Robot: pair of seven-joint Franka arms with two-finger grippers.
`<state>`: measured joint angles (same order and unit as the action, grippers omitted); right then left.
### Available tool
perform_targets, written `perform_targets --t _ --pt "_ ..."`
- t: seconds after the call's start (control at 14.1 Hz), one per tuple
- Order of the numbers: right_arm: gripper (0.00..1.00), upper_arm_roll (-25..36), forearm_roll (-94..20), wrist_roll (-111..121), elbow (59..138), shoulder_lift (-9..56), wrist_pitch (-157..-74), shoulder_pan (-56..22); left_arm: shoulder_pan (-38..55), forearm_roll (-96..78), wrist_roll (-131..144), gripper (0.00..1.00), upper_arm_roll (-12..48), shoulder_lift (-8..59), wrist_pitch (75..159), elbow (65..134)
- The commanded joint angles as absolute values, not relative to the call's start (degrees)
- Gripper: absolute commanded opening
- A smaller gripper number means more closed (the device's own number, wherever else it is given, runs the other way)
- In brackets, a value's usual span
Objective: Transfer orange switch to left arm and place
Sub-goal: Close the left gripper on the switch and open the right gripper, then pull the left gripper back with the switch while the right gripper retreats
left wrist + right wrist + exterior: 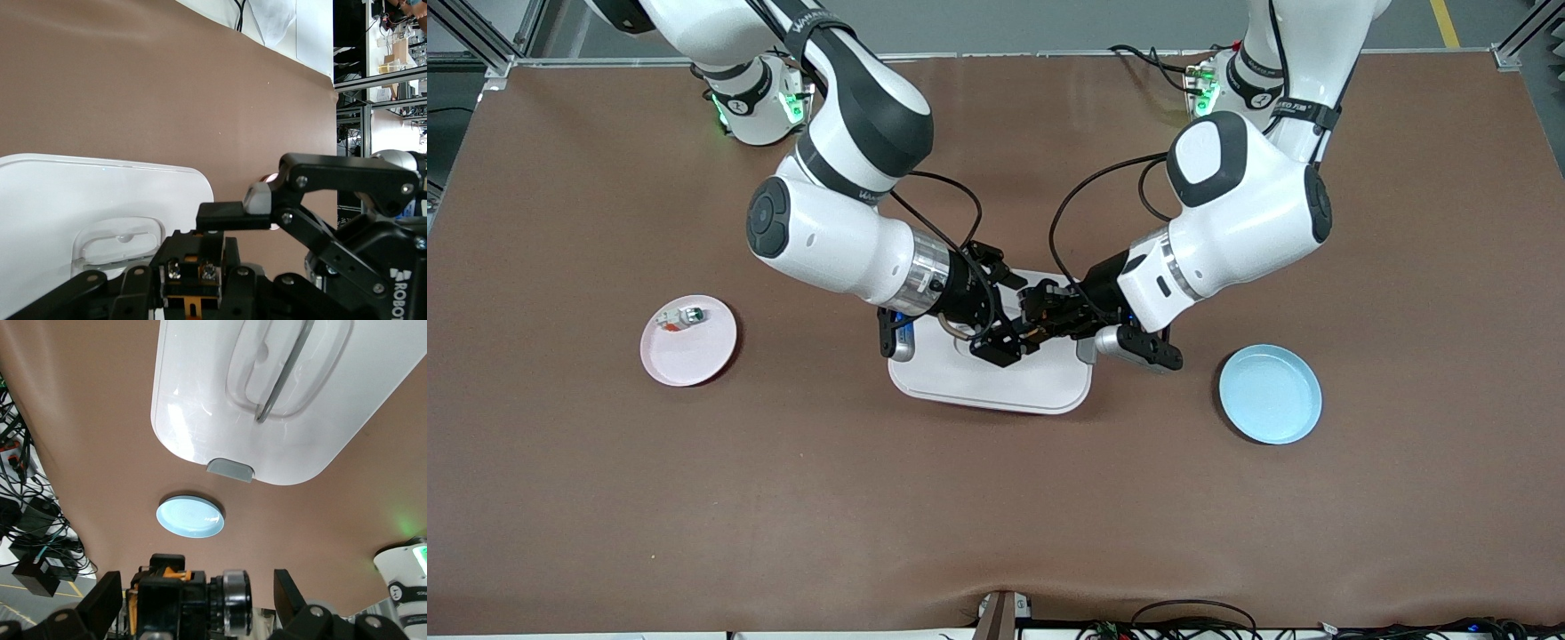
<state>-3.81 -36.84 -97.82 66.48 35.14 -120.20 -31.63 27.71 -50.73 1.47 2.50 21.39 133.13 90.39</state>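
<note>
1. I see both grippers meeting in the air over the white box (996, 378), which sits mid-table between the two plates.
2. My left gripper (1040, 318) is clamped on the black-and-orange switch (193, 277), which sits between its fingers above the box lid.
3. My right gripper (1005, 342) has its fingers spread wide on either side of the switch, one pad (257, 198) just beside it.
4. The pink plate (689, 340) lies toward the right arm's end and carries a small white-and-green part (680, 316).
5. The blue plate (1270, 394) lies toward the left arm's end.
</note>
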Motion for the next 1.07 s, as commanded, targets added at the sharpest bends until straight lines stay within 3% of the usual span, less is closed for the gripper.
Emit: perform_targets --t 0.0,0.5,1.0 --pt "1.00 -3.52 -36.91 -90.39 64.78 35.60 -116.55 -30.33 27.42 -50.54 1.14 0.00 2.37 20.74 133.33 90.26" --pt "1.00 -3.51 -34.91 -65.95 64.78 35.16 -105.93 -21.99 25.23 -45.88 1.14 0.00 2.11 15.39 129.74 94.39" --pt "1.00 -3.43 -26.02 -43.17 64.69 34.89 -96.33 -13.90 18.38 -38.06 1.32 0.00 2.02 9.06 111.11 93.96"
